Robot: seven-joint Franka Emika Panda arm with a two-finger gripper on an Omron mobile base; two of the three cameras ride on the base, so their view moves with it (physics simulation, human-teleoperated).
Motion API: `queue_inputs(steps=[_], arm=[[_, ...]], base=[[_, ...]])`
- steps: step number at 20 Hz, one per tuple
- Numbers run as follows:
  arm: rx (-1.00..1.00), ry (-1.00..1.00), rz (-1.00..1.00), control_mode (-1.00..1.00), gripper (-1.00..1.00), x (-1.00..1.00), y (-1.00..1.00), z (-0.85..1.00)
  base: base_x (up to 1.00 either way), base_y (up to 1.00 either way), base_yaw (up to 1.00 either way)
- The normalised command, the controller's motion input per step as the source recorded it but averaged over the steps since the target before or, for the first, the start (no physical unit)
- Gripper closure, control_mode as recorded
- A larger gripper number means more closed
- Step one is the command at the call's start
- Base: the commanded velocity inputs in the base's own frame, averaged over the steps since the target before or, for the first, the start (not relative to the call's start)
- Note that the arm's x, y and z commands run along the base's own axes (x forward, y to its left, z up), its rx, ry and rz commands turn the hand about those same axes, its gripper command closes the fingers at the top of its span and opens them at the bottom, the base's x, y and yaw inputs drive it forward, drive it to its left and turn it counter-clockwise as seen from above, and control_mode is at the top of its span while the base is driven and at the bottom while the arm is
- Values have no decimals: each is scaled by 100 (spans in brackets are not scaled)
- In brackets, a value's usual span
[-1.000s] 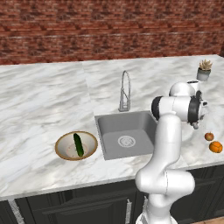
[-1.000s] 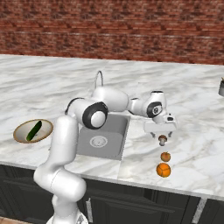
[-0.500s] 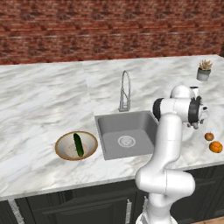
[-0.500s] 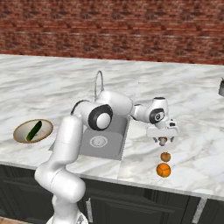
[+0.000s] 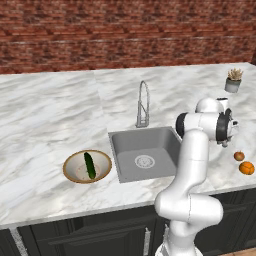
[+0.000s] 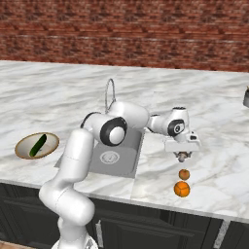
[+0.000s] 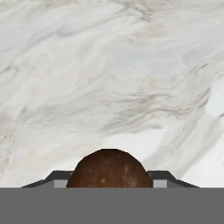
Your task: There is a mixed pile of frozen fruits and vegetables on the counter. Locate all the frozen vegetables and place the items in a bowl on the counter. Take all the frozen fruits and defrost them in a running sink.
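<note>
From the left base view, the cucumber (image 5: 89,165) lies in the bowl (image 5: 71,173), long axis twelve to six. From the right, the pincer (image 6: 182,156) hangs over the bench (image 6: 214,121), two orange fruits (image 6: 183,174) at six. The hand view shows the brown-capped mushroom (image 7: 109,168) between the jaws, seemingly clenched; light, soft, best squeezed gently across the cap.

Note that the gripper (image 6: 182,156) now sits lower than a second ago, down at the counter (image 6: 219,160) right of the sink (image 6: 114,156), its jaws narrowed around the mushroom (image 7: 109,168).
</note>
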Motion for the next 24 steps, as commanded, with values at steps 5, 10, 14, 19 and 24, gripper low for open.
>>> queue_inputs(steps=[5, 10, 14, 19, 24], arm=[[-3, 0, 2, -100, 100, -14, 36, 15], [-11, -7, 6, -100, 100, -17, 78, 52], [4, -26, 0, -100, 100, -30, 64, 22], [3, -9, 4, -100, 100, -35, 93, 33], [0, -2, 10, -100, 100, -26, 98, 41]], base=[[0, 0, 0], [0, 0, 0], [0, 0, 0], [0, 0, 0], [0, 0, 0]])
